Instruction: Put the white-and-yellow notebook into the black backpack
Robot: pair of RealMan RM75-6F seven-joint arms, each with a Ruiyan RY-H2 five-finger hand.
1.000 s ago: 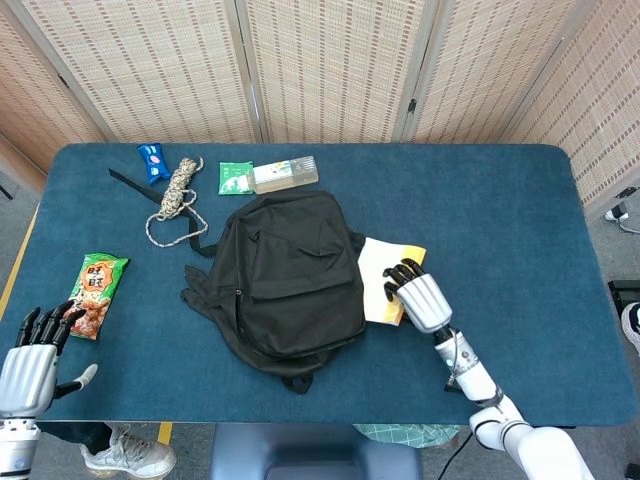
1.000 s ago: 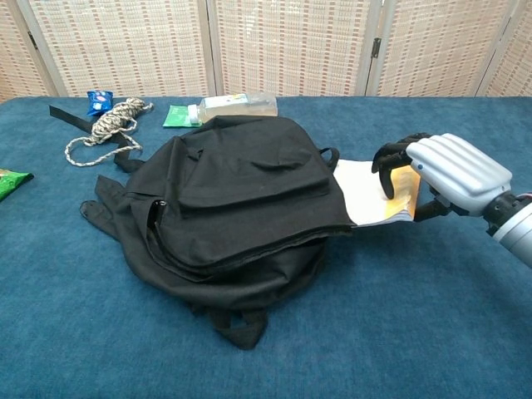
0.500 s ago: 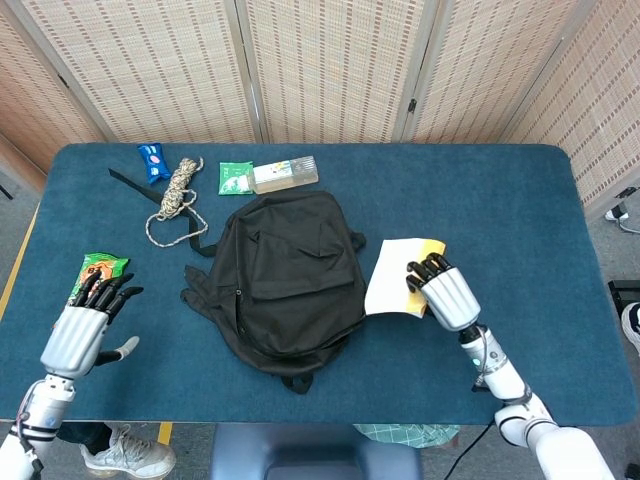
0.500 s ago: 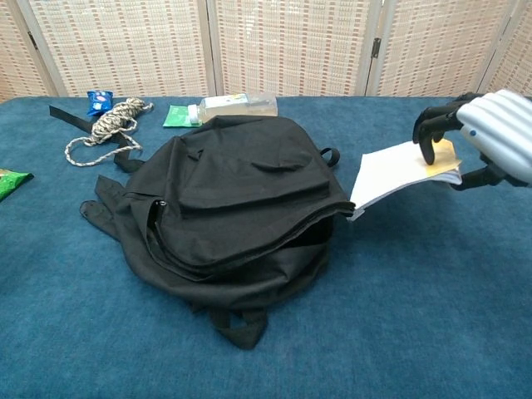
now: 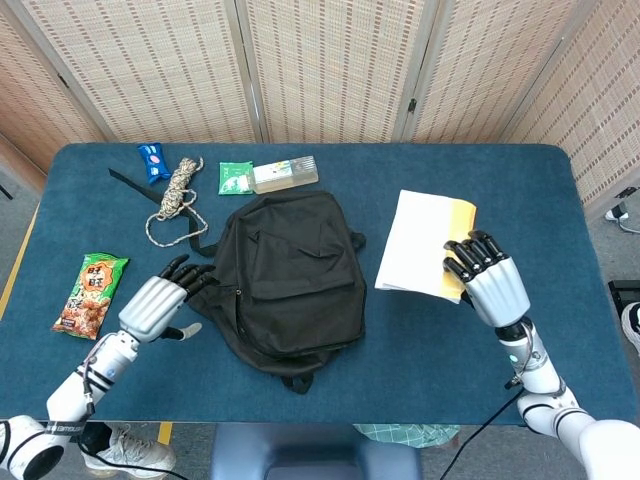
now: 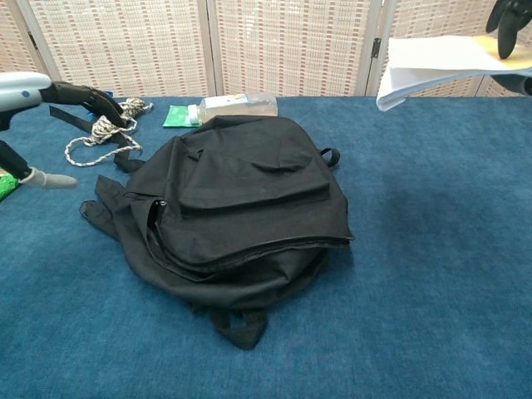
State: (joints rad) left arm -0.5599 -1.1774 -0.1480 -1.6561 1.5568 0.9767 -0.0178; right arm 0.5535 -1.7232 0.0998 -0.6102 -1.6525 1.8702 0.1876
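The black cloth backpack [image 5: 288, 280] is matt, soft woven fabric that lies in loose folds and creases, with stitched seams. The white-and-yellow paper notebook [image 5: 425, 245] has a smooth, flat, matt cover. The dark blue table covering [image 5: 500, 190] looks like short-piled, felt-like cloth, faintly mottled. The right hand [image 5: 487, 280] and left hand [image 5: 158, 302] have ribbed silver-grey plastic backs with a slight sheen and matt black fingers. The speckled cord coil [image 5: 178, 190] is rough braided rope. The green snack packet [image 5: 93, 293] is glossy printed film, and the clear plastic box [image 5: 284, 173] is smooth and shiny.
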